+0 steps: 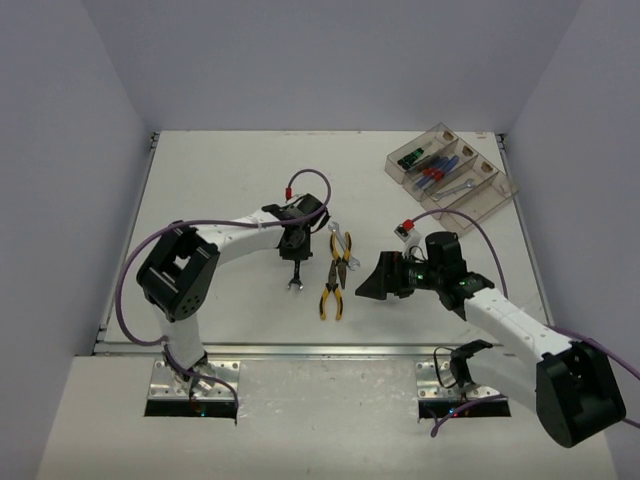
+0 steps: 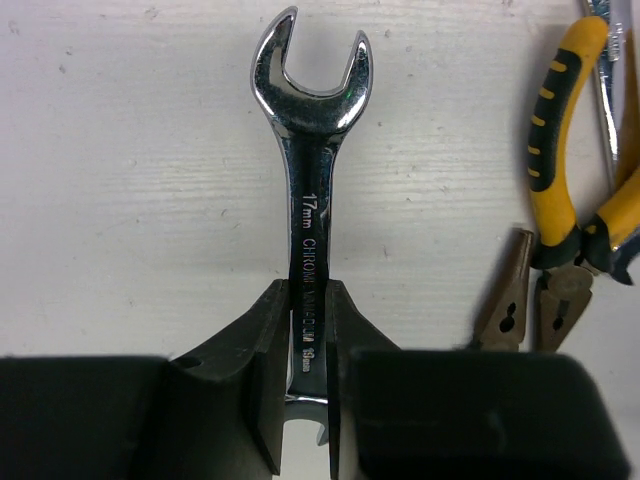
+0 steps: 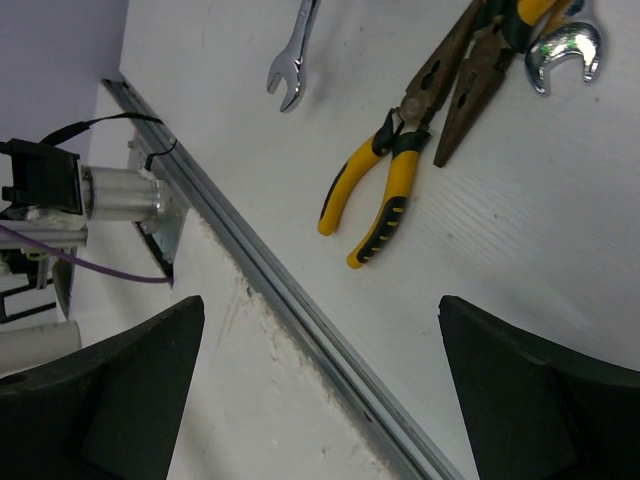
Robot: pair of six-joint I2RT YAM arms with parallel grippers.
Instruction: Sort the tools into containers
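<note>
- The right pincer (image 1: 367, 288) hovers near 5 o'clock on the desk (image 1: 220, 180). It points toward 9 o'clock, its fingers spread wide with nothing between them. The wrist view shows the same wide gap at the pincer (image 3: 320, 400).
- The near pliers (image 1: 332, 296) lie at about 6 o'clock, just beside the right pincer at its 9 o'clock side. Their yellow-and-black handles point toward 6 and the nose toward 12. They also show in the right wrist view (image 3: 378, 190).
- The left pincer (image 1: 295, 283) hangs at roughly 7 o'clock, pointing down at the desk. It is pressed together on the shank of a silver wrench (image 2: 312, 150), seen close at the fingers (image 2: 265, 350). The wrench's open end sticks out beyond the fingertips. Whether it touches the desk I cannot tell.
- The far pliers (image 1: 344, 254) lie just past the desk's middle. Their nose (image 3: 470, 95) points toward 6 and lies alongside the nose of the near pliers.
- A loose wrench (image 1: 336, 232) lies at the far pliers' handle end, its open head (image 3: 566, 52) right up against them.
- The tray (image 1: 500, 188) sits at about 1 o'clock by the desk's far corner, its four bins side by side.
  - The bin nearest 11 o'clock holds the black-and-green screwdrivers (image 1: 409, 158).
  - The next bin holds the blue-and-red screwdrivers (image 1: 432, 173).
  - The third bin holds a binned wrench (image 1: 458, 187).
</note>
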